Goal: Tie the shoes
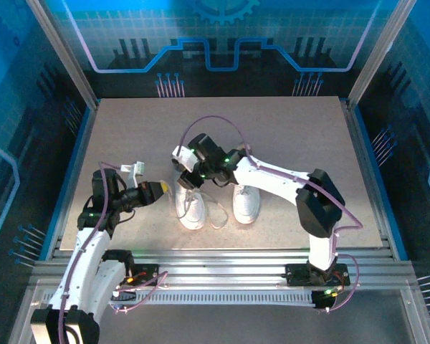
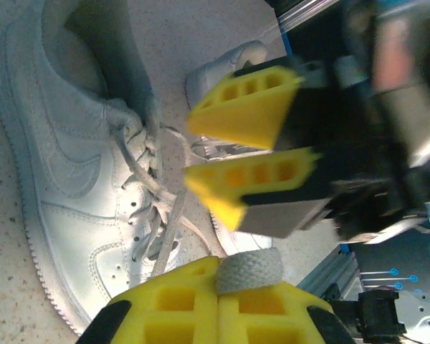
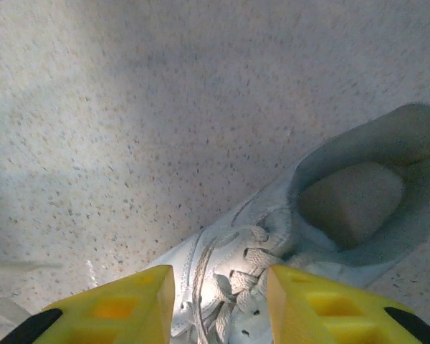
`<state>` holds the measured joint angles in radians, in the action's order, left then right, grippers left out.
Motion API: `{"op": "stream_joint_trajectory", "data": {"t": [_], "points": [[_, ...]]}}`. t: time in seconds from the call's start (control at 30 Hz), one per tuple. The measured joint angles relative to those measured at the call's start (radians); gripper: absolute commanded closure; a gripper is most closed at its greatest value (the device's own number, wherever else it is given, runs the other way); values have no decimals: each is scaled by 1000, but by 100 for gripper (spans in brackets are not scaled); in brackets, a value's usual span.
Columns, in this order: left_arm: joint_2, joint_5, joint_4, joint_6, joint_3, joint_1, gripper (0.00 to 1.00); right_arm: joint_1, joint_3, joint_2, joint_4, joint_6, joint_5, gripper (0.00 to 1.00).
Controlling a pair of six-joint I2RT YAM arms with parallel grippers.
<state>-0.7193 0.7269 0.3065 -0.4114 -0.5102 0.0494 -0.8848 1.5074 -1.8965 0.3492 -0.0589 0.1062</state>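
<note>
Top view: bright, even overhead light on the table (image 1: 287,136). Blue cast from the enclosure walls (image 1: 29,86). Short, soft shadows beside the sneakers (image 1: 191,209). Focus sharp throughout.

Left wrist view: sneaker (image 2: 64,165) crisp, with a cool tint. A dark shadow lies across its opening. The body of the right gripper (image 2: 193,152) smears to a pink-grey blur toward the right edge. The left gripper's fingers (image 2: 172,308) at the bottom edge are soft.

Right wrist view: table speckle sharp. A broad, soft shadow band crosses the upper middle, brighter on either side. The yellow fingers (image 3: 115,308) are out of focus. Small glare spot on the laces (image 3: 233,276). Shoe opening shaded.
</note>
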Motion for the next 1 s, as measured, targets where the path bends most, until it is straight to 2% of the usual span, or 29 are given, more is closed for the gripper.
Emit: {"op": "stream_joint_trajectory", "data": {"t": [0.33, 0.43, 0.6, 0.67, 0.83, 1.0], "points": [[-10, 0, 3, 127, -4, 0, 100, -27, 11, -50, 59, -73, -75, 62], [-37, 3, 10, 197, -24, 0, 100, -31, 11, -50, 60, -90, -93, 67], [-77, 7, 24, 332, -86, 0, 100, -31, 11, -50, 47, -120, -120, 88], [-92, 13, 25, 387, -106, 0, 100, -31, 11, -50, 41, -127, -124, 94], [-136, 24, 23, 497, -119, 0, 100, -27, -7, -39, 21, -126, -106, 98], [-176, 47, -60, 518, -111, 0, 100, 1, -22, -8, 1, -95, -36, 99]]}}
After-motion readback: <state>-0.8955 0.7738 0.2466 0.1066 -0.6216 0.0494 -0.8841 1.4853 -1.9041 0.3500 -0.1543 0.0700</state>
